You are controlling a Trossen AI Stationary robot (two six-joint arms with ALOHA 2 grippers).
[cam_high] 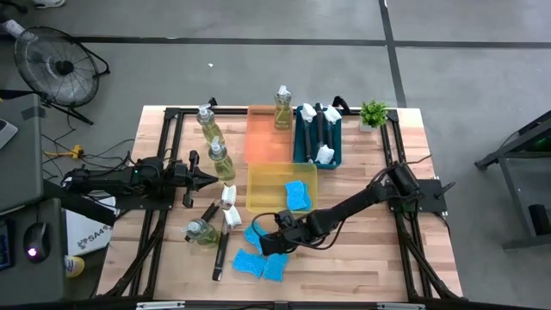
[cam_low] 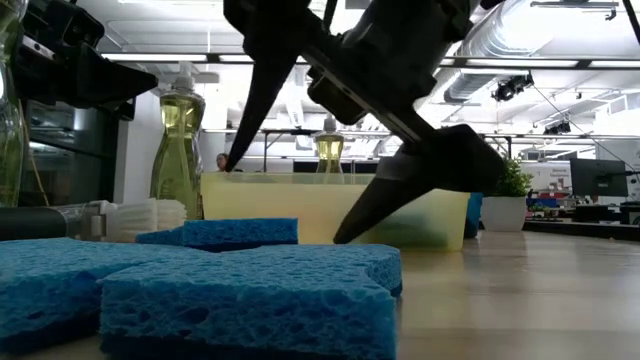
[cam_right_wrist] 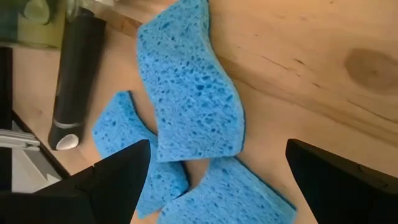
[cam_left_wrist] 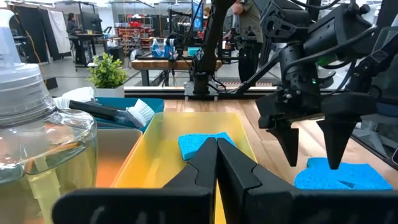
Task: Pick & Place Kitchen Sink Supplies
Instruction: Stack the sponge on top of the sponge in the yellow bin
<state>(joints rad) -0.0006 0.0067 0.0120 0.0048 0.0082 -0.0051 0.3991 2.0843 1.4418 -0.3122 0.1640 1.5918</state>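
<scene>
My right gripper (cam_high: 263, 234) is open and points down over a blue sponge (cam_right_wrist: 193, 93) that lies flat on the table, one finger standing to each side of it without touching. Two more blue sponges (cam_high: 248, 263) (cam_high: 275, 268) lie close by, and another (cam_high: 299, 195) lies in the yellow tray. My left gripper (cam_left_wrist: 216, 149) is shut and waits level at the table's left, beside an upright soap bottle (cam_high: 220, 160). Another bottle (cam_high: 200, 231) stands upright too. Black-handled brushes (cam_high: 221, 255) (cam_high: 231, 207) lie on the table.
The yellow tray (cam_high: 258, 172) sits just beyond the sponges, with the orange tray (cam_high: 263, 138) holding a bottle (cam_high: 282, 108) and the teal tray (cam_high: 301, 142) holding brushes behind it. A potted plant (cam_high: 374, 113) stands at the far right. Bare wood lies to the right of the sponges.
</scene>
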